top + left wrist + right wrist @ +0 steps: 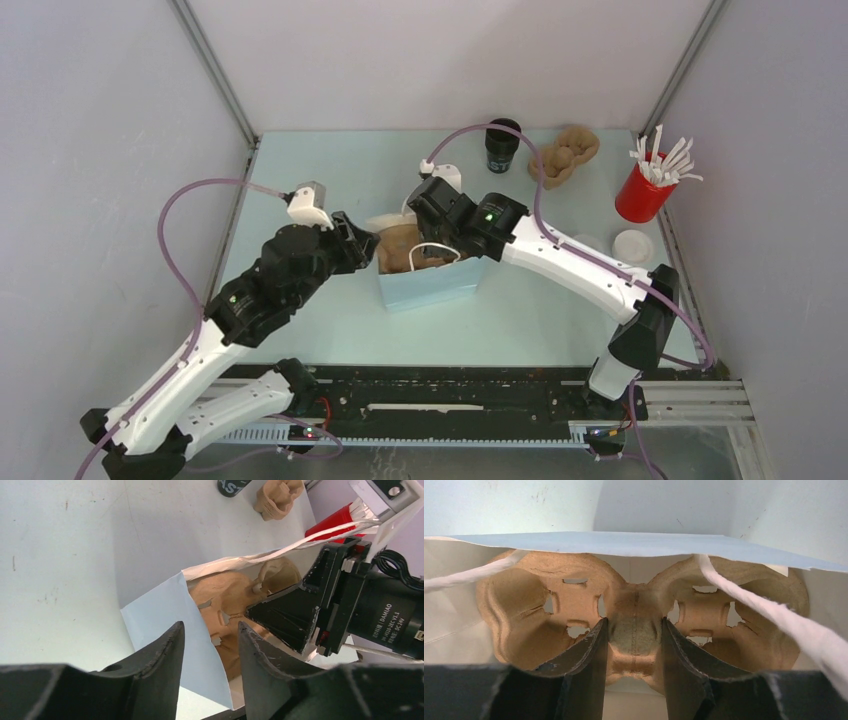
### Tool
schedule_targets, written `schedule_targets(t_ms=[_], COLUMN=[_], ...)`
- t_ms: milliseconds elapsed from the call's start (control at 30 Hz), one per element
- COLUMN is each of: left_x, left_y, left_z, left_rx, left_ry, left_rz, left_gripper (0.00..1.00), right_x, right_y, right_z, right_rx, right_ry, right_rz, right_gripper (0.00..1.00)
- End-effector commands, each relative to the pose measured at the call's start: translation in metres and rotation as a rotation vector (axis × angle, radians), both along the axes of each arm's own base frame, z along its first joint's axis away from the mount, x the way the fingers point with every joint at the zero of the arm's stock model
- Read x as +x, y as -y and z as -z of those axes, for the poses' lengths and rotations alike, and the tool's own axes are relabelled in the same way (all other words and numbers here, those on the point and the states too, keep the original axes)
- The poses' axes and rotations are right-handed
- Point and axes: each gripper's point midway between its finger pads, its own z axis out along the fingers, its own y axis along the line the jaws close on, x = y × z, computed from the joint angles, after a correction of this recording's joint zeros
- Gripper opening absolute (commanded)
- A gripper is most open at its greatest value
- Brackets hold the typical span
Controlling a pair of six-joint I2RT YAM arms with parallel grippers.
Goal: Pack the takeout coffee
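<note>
The right gripper reaches down into the open mouth of a light blue paper bag in the middle of the desk. Its fingers are clenched on the central ridge of a brown pulp cup carrier inside the bag. The ridge fills the space between the 2 fingers, and both of the carrier's wells, 1 on each side, hold nothing. The bag's white cord handles cross in front of this wrist camera.

The left gripper sits at the bag's left end, released. Its 2 fingers stand apart with the thin paper wall showing in the gap, not pinched.

I cannot find the takeout coffee, a lidded cup, in any view, so I cannot tell how it lies relative to either gripper. The only black cup in view stands at the far edge of the desk, well apart from both grippers, and its top looks dark and open. A second pulp carrier lies just to its right. A red cup of white sticks stands at the far right, and a loose white lid lies just in front of it.
</note>
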Motion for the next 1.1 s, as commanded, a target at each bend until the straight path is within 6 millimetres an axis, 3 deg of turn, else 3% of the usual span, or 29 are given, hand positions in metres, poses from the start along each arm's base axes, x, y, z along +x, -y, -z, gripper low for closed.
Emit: schedule_targets(t_ms=[0, 233, 633, 900, 1067], left_x=[-0.001, -0.005, -0.005, -0.002, 0.002], left_y=[-0.016, -0.029, -0.033, -0.026, -0.014], left_z=[-0.001, -0.004, -0.006, -0.014, -0.031], left_rx=[0.046, 0.054, 0.062, 0.102, 0.130], left_ry=[0.031, 0.052, 0.065, 0.088, 0.129], left_rz=[-0.041, -0.074, -0.085, -0.037, 0.026], left_gripper=[0.50, 0.52, 0.55, 0.70, 0.82], right_x=[0.003, 0.002, -0.008, -0.017, -0.023], right_y=[-0.001, -0.003, -0.005, -0.003, 0.013], right_z=[-0.013, -0.012, -0.022, -0.064, -0.103], right_rx=[-0.033, -0.044, -0.060, -0.011, 0.051], right_ry=[0.035, 0.028, 0.023, 0.084, 0.158], right_rz=[-0.025, -0.040, -0.104, -0.130, -0.145], right_gripper=[0.33, 0.43, 0.70, 0.73, 0.73])
